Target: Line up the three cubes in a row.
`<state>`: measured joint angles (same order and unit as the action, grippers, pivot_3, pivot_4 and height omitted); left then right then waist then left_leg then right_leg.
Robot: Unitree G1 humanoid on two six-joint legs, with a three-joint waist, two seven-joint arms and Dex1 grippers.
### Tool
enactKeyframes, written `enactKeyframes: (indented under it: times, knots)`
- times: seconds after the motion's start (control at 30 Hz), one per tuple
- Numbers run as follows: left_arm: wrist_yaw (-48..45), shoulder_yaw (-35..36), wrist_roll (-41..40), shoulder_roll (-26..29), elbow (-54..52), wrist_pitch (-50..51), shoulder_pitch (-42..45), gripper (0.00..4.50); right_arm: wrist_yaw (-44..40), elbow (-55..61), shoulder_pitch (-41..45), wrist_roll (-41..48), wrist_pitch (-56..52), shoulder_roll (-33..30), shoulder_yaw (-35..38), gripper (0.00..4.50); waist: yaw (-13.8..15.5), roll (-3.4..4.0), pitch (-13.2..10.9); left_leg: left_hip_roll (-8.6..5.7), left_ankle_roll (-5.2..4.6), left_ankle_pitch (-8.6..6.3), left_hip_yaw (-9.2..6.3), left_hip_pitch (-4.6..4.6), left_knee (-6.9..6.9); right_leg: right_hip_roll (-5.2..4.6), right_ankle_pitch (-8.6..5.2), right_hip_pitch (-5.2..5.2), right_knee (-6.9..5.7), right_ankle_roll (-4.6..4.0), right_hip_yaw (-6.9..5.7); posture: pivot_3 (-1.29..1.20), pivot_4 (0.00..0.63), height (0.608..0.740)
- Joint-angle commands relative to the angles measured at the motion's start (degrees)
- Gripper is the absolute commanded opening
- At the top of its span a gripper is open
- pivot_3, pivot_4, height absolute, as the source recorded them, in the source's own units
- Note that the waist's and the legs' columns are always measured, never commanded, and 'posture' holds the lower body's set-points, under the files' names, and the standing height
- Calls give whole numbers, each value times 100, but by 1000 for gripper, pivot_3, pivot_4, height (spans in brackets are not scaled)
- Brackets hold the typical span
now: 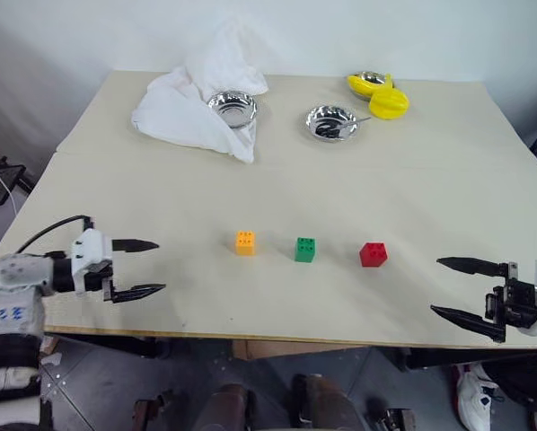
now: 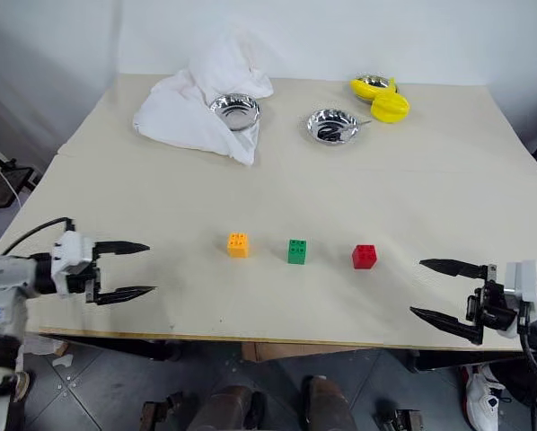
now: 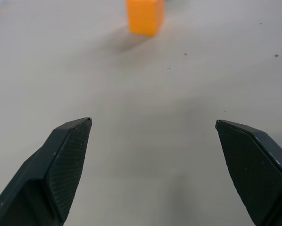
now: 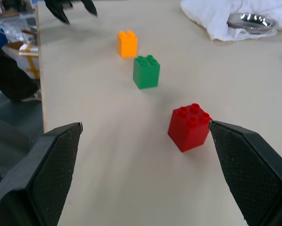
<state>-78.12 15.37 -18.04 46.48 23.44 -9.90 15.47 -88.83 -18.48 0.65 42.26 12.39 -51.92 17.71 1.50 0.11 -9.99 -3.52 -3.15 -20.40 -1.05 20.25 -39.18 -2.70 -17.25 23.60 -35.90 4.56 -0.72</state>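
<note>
Three cubes stand in a row near the table's front: orange cube on the left, green cube in the middle, red cube on the right. My left gripper hovers open and empty at the front left, well left of the orange cube. At the front right edge my right gripper is open and empty, off to the right of the red cube. In the right wrist view the green cube and orange cube recede behind the red one.
At the back lie a white cloth with a steel bowl on it, a second steel bowl, and yellow plastic pieces beside a third bowl. The table's front edge runs just below both grippers.
</note>
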Motion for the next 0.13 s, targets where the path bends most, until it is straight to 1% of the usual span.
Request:
enactKeyframes:
  times: [0.03,0.13]
  knots:
    - [407,394,-326,103,-740,304,-404,4483,-367,-370,119,181,332,-262,-194,4500,2,0,0,0,0,0,0,0,1,0,-1,1,1,-2,0,0,150,740]
    - [716,540,-496,16,-1221,583,-679,4483,-367,-639,184,254,514,-379,-392,4500,-2,0,0,0,0,0,0,-1,5,0,-1,2,-1,-2,-1,0,150,740]
